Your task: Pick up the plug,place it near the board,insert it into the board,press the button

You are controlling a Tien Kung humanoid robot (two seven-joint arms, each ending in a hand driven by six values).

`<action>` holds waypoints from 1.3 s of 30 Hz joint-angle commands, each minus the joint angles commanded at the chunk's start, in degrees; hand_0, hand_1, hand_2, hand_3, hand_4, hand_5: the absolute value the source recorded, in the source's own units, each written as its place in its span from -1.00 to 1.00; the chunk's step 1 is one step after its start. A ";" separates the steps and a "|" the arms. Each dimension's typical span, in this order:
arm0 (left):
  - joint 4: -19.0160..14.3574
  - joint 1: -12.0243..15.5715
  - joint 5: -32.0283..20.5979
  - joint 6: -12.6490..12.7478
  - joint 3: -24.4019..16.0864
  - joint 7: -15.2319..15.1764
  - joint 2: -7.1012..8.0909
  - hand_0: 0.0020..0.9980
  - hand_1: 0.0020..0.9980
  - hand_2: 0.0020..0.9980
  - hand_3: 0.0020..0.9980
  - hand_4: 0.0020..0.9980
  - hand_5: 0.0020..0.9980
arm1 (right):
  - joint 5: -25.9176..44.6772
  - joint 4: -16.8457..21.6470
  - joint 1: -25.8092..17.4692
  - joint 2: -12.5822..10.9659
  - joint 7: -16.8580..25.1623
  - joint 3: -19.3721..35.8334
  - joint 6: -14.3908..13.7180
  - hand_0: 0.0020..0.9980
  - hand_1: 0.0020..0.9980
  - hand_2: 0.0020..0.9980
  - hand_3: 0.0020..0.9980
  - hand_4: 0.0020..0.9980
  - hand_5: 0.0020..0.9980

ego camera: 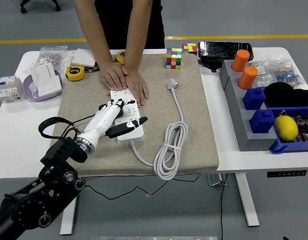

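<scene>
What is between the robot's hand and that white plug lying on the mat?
Nothing blocks it. The left hand rests over the white power strip, and the white plug lies apart to its right on bare beige mat. A person's hands press the strip's far end.

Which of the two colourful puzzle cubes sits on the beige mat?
The larger cube, at the mat's far edge. The smaller cube behind it rests on the white table.
</scene>
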 joint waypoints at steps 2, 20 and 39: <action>-0.91 0.06 -0.22 0.36 -0.24 -0.41 0.00 1.00 0.99 0.85 0.78 1.00 1.00 | 0.01 0.00 -0.01 0.01 0.00 0.01 0.01 0.66 0.53 0.52 0.58 1.00 0.72; -15.82 4.47 -1.37 -8.66 -5.95 9.03 1.17 -0.16 -0.18 -0.04 0.76 0.85 -0.06 | -0.41 0.00 0.17 -0.04 -0.28 0.56 0.07 0.66 0.53 0.52 0.58 1.00 0.71; -16.90 6.61 -1.38 -21.69 -10.09 15.23 2.33 -0.58 -0.94 -0.72 0.38 0.13 -0.70 | -0.26 0.00 0.39 -0.11 -0.17 0.20 0.17 0.66 0.53 0.52 0.58 1.00 0.71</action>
